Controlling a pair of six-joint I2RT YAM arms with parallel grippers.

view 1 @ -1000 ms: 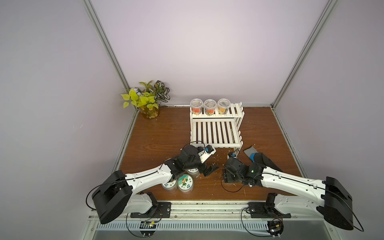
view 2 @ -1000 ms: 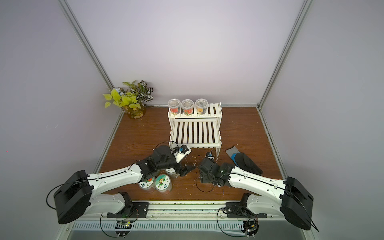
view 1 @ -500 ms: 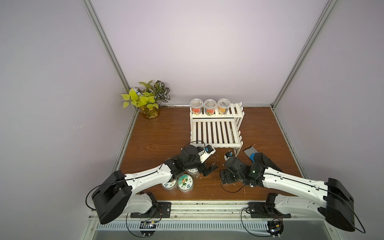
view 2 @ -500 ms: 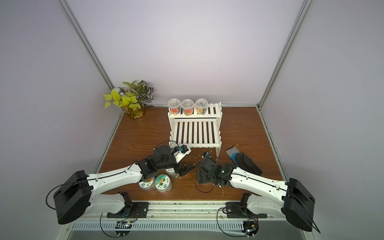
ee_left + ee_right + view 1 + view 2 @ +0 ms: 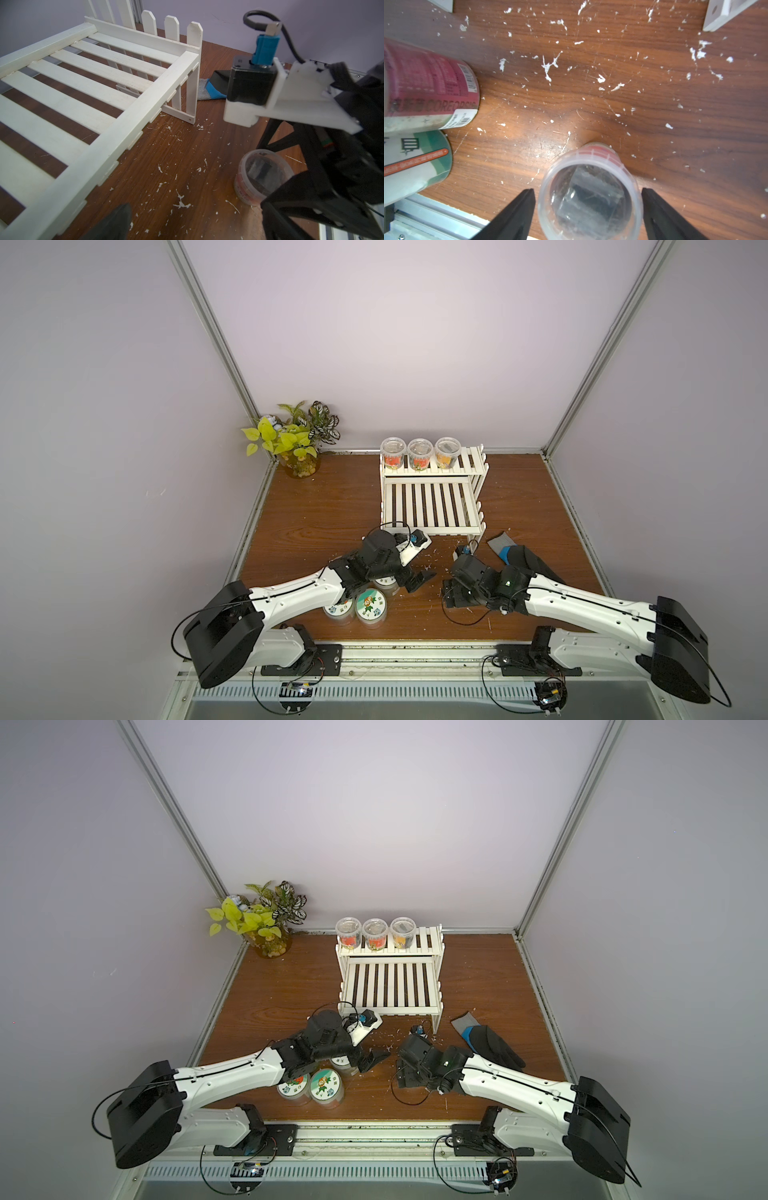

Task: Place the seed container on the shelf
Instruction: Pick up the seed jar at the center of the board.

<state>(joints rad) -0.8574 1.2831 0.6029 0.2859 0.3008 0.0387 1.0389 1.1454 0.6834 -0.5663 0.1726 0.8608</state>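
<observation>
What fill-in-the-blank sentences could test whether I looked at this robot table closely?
The shelf carries ___ clear tubs, all on its upper tier.
The right gripper has its jaws either side of a seed container standing on the wooden ___.
Beside the shelf's front leg lies a black-and-blue ___.
Missing words: three; table; glove.

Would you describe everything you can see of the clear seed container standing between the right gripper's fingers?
The seed container is a round tub of clear plastic with a clear lid, a red label band around its wall and dark contents. It stands upright on the wooden table, between the right gripper's black fingers, which flank it closely; a sliver of table shows beside one.
</observation>
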